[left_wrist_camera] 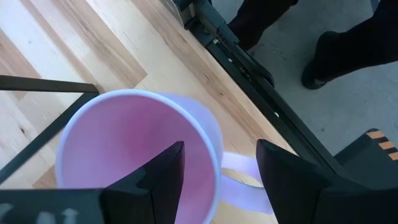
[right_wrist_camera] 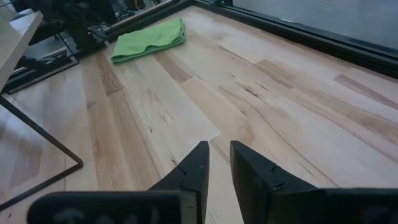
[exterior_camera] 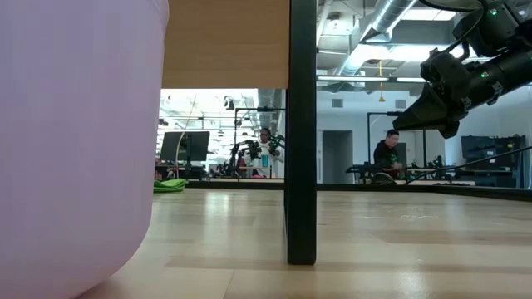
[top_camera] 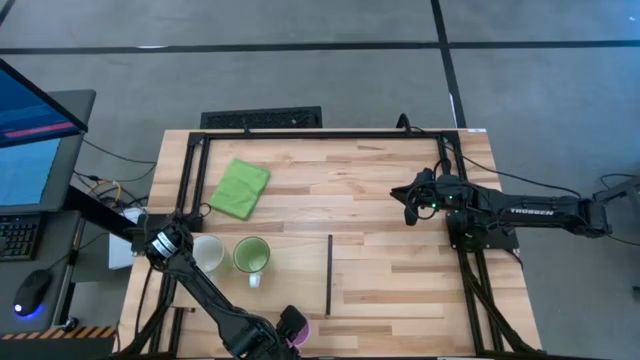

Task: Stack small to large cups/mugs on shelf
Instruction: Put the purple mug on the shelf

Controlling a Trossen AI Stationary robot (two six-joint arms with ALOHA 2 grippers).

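The light purple mug (left_wrist_camera: 124, 155) stands upright on the table by its near edge (top_camera: 303, 333) and fills the left of the low view (exterior_camera: 75, 141). My left gripper (left_wrist_camera: 221, 149) is open above its rim, one finger inside the mug and one outside, past the handle (left_wrist_camera: 239, 174). The white mug (top_camera: 207, 252) and the green mug (top_camera: 251, 255) stand side by side on the shelf board at the left. The pale shelf board (top_camera: 390, 275) stands raised on dark legs (exterior_camera: 301, 133). My right gripper (top_camera: 410, 205) hangs in the air at the right, fingers almost together and empty. My left gripper comes from above, pointing down, with its fingers on either side of the purple mug's wall at the handle side (left_wrist_camera: 211, 149). I cannot tell whether either finger touches the wall or the handle. The mug stands on the table.
A folded green cloth (top_camera: 240, 188) lies at the far left of the table. A dark metal frame (top_camera: 190, 180) runs round the table's edges. A person's dark shoes (left_wrist_camera: 336, 56) stand on the floor just beyond the near edge.
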